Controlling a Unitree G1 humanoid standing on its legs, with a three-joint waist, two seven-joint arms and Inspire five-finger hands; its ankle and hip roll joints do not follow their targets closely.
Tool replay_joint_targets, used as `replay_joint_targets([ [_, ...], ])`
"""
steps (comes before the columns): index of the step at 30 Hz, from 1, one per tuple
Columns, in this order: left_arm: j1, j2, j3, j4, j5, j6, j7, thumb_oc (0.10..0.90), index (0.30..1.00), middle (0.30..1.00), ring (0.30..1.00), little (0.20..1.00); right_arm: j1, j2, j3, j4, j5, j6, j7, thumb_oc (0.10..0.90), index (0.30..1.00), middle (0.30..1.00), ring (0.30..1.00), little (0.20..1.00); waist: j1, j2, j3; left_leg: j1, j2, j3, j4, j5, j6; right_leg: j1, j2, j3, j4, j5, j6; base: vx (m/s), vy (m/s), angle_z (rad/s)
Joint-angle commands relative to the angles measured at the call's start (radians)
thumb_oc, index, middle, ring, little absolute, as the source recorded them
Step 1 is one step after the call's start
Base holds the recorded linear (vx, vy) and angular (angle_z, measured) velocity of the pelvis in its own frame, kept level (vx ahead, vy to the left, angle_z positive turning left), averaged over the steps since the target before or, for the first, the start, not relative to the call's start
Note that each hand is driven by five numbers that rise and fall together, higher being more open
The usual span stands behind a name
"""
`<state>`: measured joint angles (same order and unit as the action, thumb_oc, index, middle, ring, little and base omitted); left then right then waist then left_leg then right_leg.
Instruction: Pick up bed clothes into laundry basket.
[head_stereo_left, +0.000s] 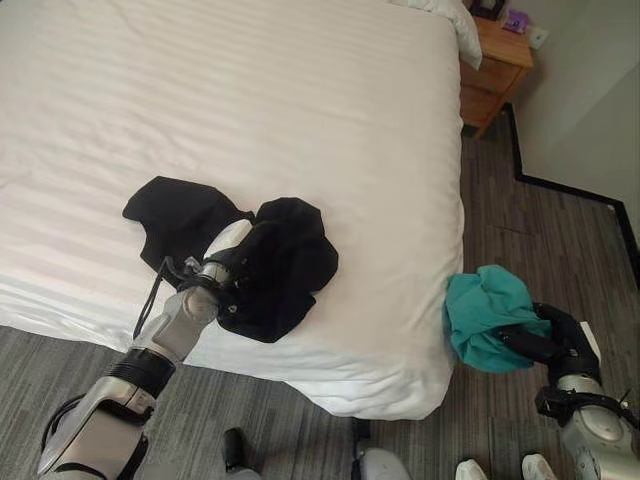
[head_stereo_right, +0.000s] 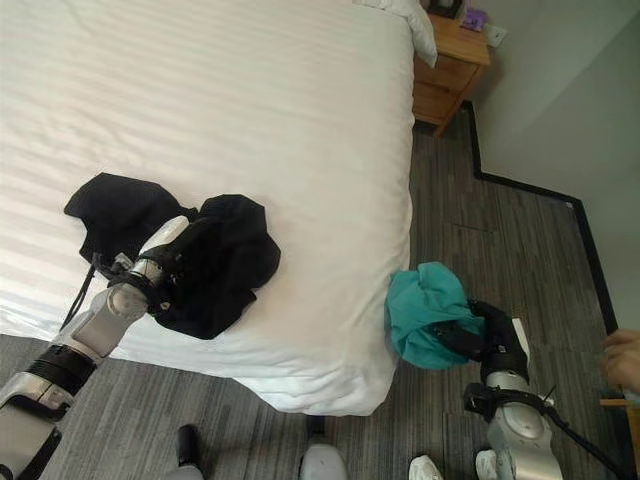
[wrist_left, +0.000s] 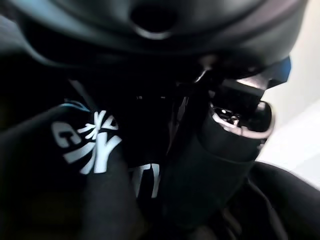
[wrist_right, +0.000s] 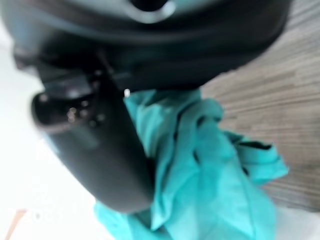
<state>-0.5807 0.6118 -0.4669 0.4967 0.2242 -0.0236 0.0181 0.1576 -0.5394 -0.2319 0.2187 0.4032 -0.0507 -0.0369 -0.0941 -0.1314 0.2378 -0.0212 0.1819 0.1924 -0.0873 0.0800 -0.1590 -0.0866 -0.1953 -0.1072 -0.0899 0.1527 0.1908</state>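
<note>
A black garment (head_stereo_left: 285, 262) lies crumpled on the white bed (head_stereo_left: 250, 100) near its front edge, with a second black fold (head_stereo_left: 172, 212) spread to its left. My left hand (head_stereo_left: 222, 262) rests on it, fingers spread open over the cloth; the left wrist view has the black garment's white-printed fabric (wrist_left: 95, 145) pressed against the palm. To the right of the bed's corner, above the floor, my right hand (head_stereo_left: 560, 335) is shut on a bunched teal garment (head_stereo_left: 485, 310), which hangs from the fingers in the right wrist view (wrist_right: 210, 165).
A wooden nightstand (head_stereo_left: 495, 70) stands at the bed's far right corner, beside a white pillow (head_stereo_left: 455, 20). Grey plank floor (head_stereo_left: 540, 230) runs along the bed's right side to a wall with a black skirting. A person's hand (head_stereo_right: 622, 362) shows at the right edge.
</note>
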Motion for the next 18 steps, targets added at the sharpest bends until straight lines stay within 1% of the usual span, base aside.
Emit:
replay_joint_targets([
  [1,-0.11,-0.066,-0.092,0.142,0.127,-0.006,-0.027,0.8,0.9,0.9,0.9,0.9,-0.095,-0.054,-0.09,-0.13,0.049,-0.14,-0.043,0.4,0.3,0.3,0.3,0.3,-0.039,-0.015,0.014,-0.026,-0.097,0.011,0.006,-0.046,0.115,0.029,0.078,0.015,0.072,-0.124,-0.009,-0.02,-0.03,0.09],
  [2,-0.103,-0.08,-0.107,0.118,0.143,-0.004,-0.054,0.8,0.9,0.9,0.9,0.9,-0.086,-0.048,-0.097,-0.138,0.055,-0.142,-0.045,0.4,0.3,0.3,0.3,0.3,-0.039,-0.018,0.014,-0.027,-0.096,0.009,0.007,-0.049,0.116,0.029,0.079,0.017,0.068,-0.123,-0.01,0.01,-0.023,0.11],
  [5,-0.086,-0.085,-0.105,0.074,0.138,-0.006,-0.069,0.8,0.9,0.9,0.9,0.9,-0.07,-0.037,-0.11,-0.147,0.046,-0.14,-0.049,0.4,0.3,0.3,0.3,0.3,-0.032,-0.017,0.009,-0.024,-0.097,0.009,0.008,-0.053,0.118,0.033,0.079,0.019,0.06,-0.122,-0.01,0.01,-0.003,0.02],
  [6,-0.07,-0.087,-0.099,0.058,0.13,-0.006,-0.077,0.485,0.427,0.427,0.427,0.427,-0.064,-0.035,-0.114,-0.149,0.041,-0.139,-0.052,0.4,0.3,0.3,0.3,0.3,-0.029,-0.016,0.007,-0.021,-0.098,0.008,0.008,-0.054,0.118,0.036,0.08,0.019,0.059,-0.123,-0.011,0.0,0.0,0.0],
  [7,-0.029,-0.098,-0.058,0.034,0.06,-0.004,-0.087,0.4,0.3,0.3,0.3,0.3,-0.055,-0.03,-0.129,-0.155,0.029,-0.133,-0.055,0.4,0.3,0.3,0.3,0.3,-0.024,-0.012,0.004,-0.018,-0.099,0.007,0.007,-0.057,0.118,0.04,0.079,0.022,0.056,-0.125,-0.012,0.0,0.0,0.0],
  [8,-0.025,-0.097,-0.056,0.03,0.057,-0.003,-0.088,0.4,0.3,0.3,0.3,0.3,-0.053,-0.031,-0.128,-0.158,0.029,-0.132,-0.055,0.4,0.3,0.3,0.3,0.3,-0.025,-0.011,0.002,-0.017,-0.099,0.008,0.007,-0.057,0.118,0.04,0.079,0.022,0.056,-0.125,-0.012,0.0,0.0,0.0],
  [9,0.014,-0.105,0.0,0.011,-0.048,-0.002,-0.081,0.4,0.3,0.3,0.3,0.3,-0.05,-0.023,-0.141,-0.165,0.03,-0.13,-0.056,0.4,0.3,0.3,0.3,0.3,-0.018,-0.007,0.0,-0.015,-0.1,0.007,0.007,-0.058,0.118,0.042,0.078,0.022,0.055,-0.127,-0.014,0.02,-0.013,-0.04],
  [10,0.071,-0.105,0.066,-0.064,-0.155,-0.014,-0.072,0.4,0.3,0.3,0.3,0.3,-0.044,-0.013,-0.145,-0.168,0.034,-0.124,-0.055,0.4,0.3,0.3,0.3,0.3,-0.012,0.002,-0.007,-0.01,-0.101,0.007,0.006,-0.06,0.118,0.047,0.076,0.021,0.053,-0.129,-0.017,0.02,-0.015,-0.06],
  [11,0.102,-0.102,0.093,-0.107,-0.187,-0.018,-0.074,0.4,0.3,0.3,0.3,0.3,-0.043,-0.01,-0.146,-0.167,0.033,-0.12,-0.055,0.4,0.3,0.3,0.3,0.3,-0.008,0.007,-0.009,-0.007,-0.102,0.006,0.006,-0.061,0.118,0.05,0.076,0.02,0.052,-0.129,-0.018,0.02,-0.008,-0.1],
  [12,0.112,-0.098,0.099,-0.118,-0.188,-0.013,-0.077,0.4,0.3,0.3,0.3,0.3,-0.042,-0.011,-0.142,-0.167,0.033,-0.119,-0.056,0.4,0.3,0.3,0.3,0.3,-0.011,0.007,-0.011,-0.006,-0.102,0.006,0.006,-0.061,0.118,0.051,0.076,0.02,0.052,-0.129,-0.018,0.0,-0.008,-0.11],
  [13,0.145,-0.094,0.136,-0.159,-0.227,-0.029,-0.068,0.4,0.3,0.3,0.3,0.3,-0.042,-0.004,-0.148,-0.163,0.031,-0.117,-0.054,0.4,0.3,0.3,0.3,0.3,-0.001,0.013,-0.012,-0.005,-0.103,0.005,0.006,-0.061,0.117,0.053,0.075,0.016,0.051,-0.13,-0.019,0.0,-0.033,-0.08],
  [14,0.251,-0.094,0.224,-0.259,-0.332,-0.049,-0.05,0.4,0.3,0.3,0.3,0.3,-0.04,0.013,-0.149,-0.159,0.028,-0.112,-0.052,0.4,0.3,0.3,0.3,0.3,0.013,0.022,-0.017,0.001,-0.104,0.001,0.006,-0.062,0.116,0.061,0.073,0.011,0.049,-0.13,-0.022,0.0,-0.033,0.0],
  [15,0.261,-0.092,0.229,-0.269,-0.335,-0.046,-0.052,0.4,0.3,0.3,0.3,0.3,-0.038,0.012,-0.145,-0.16,0.028,-0.112,-0.052,0.4,0.3,0.3,0.3,0.3,0.01,0.022,-0.019,0.002,-0.103,0.001,0.005,-0.062,0.116,0.062,0.073,0.011,0.048,-0.13,-0.022,0.01,-0.056,-0.08],
  [16,0.385,-0.099,0.308,-0.355,-0.418,-0.057,-0.053,0.4,0.3,0.3,0.3,0.3,-0.035,0.029,-0.141,-0.157,0.023,-0.106,-0.046,0.4,0.3,0.3,0.3,0.3,0.024,0.031,-0.031,0.011,-0.106,-0.005,0.005,-0.065,0.116,0.073,0.072,0.008,0.047,-0.132,-0.025,0.02,-0.047,-0.03],
  [17,0.443,-0.113,0.345,-0.384,-0.469,-0.066,-0.05,0.4,0.3,0.3,0.3,0.3,-0.034,0.041,-0.143,-0.158,0.023,-0.107,-0.043,0.4,0.3,0.3,0.3,0.3,0.035,0.035,-0.035,0.014,-0.107,-0.008,0.006,-0.065,0.116,0.078,0.071,0.006,0.047,-0.133,-0.027,0.02,-0.047,-0.06],
  [18,0.456,-0.111,0.352,-0.395,-0.471,-0.062,-0.051,0.4,0.3,0.3,0.3,0.3,-0.031,0.04,-0.138,-0.159,0.023,-0.106,-0.043,0.4,0.3,0.3,0.3,0.3,0.03,0.035,-0.038,0.016,-0.107,-0.008,0.005,-0.065,0.115,0.08,0.071,0.006,0.047,-0.133,-0.027,0.02,-0.036,0.0],
])
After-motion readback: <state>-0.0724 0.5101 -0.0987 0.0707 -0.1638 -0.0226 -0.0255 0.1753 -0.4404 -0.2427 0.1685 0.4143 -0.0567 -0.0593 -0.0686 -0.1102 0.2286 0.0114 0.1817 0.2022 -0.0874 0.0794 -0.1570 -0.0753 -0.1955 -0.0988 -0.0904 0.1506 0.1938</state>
